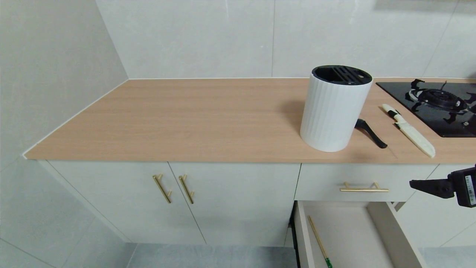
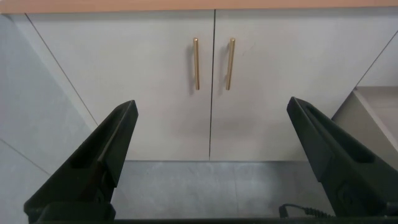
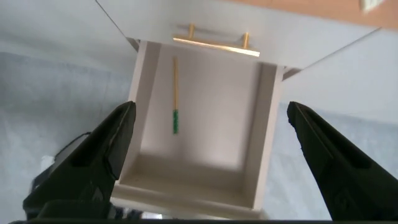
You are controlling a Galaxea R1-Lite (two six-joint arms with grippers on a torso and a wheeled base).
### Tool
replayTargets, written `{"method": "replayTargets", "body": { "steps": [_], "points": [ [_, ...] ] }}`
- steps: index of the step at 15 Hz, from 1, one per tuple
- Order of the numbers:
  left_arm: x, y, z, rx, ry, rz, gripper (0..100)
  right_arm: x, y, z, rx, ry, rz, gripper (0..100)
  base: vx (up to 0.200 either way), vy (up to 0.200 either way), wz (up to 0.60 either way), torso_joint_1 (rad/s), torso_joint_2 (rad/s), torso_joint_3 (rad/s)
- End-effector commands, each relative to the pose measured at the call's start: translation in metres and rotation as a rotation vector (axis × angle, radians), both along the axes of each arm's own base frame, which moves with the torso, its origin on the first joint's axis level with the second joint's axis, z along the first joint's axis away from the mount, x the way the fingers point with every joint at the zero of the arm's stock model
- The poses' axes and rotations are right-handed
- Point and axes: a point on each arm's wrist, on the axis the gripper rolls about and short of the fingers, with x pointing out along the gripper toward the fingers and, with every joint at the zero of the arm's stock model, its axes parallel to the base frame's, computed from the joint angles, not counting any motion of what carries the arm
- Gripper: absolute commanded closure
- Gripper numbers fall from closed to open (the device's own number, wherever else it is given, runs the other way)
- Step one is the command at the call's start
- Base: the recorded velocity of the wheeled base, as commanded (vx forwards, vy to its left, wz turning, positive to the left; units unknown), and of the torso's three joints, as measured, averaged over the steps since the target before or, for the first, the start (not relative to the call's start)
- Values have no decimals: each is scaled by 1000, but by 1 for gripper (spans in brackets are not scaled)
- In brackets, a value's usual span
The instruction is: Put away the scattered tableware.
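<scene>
Tabletop (image 1: 186, 119): white ribbed knife block (image 1: 333, 115) with a black slotted top, upright, near the gas hob (image 1: 435, 106).
Between block and hob lie a cream knife (image 1: 409, 131) and a black-handled utensil (image 1: 370, 134). The utensil's far end is hidden behind the block.
Drawer (image 1: 396, 238) below stands open. A chopstick with green tip (image 1: 319, 241) lies inside along one wall.
Right gripper (image 3: 210, 112): fingers spread wide, nothing held, poised over the open drawer. White sticker (image 1: 470, 190) on its body, print too small to read.
Left gripper (image 2: 211, 104): spread wide, nothing held, facing the cabinet doors (image 2: 155, 81) with brass handles.
</scene>
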Motion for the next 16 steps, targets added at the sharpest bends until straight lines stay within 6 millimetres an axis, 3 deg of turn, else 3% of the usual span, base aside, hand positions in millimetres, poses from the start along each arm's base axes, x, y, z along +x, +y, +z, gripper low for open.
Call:
{"method": "replayTargets", "body": {
  "steps": [1, 2, 5, 7, 12, 16],
  "points": [
    [0, 0, 0, 0, 1, 0, 0, 24, 3, -13, -19, 11, 11, 0, 0, 0, 0, 0, 0, 0],
    [0, 0, 0, 0, 1, 0, 0, 36, 3, -15, -14, -14, 9, 0, 0, 0, 0, 0, 0, 0],
    [0, 0, 0, 0, -1, 0, 0, 101, -9, -13, -1, -98, 17, 0, 0, 0, 0, 0, 0, 0],
    [0, 0, 0, 0, 1, 0, 0, 128, -20, -14, -18, -106, 64, 0, 0, 0, 0, 0, 0, 0],
    [0, 0, 0, 0, -1, 0, 0, 162, -37, -43, -16, -62, 108, 0, 0, 0, 0, 0, 0, 0],
    [0, 0, 0, 0, -1, 0, 0, 173, -42, -49, -7, -113, 116, 0, 0, 0, 0, 0, 0, 0]
  ]
}}
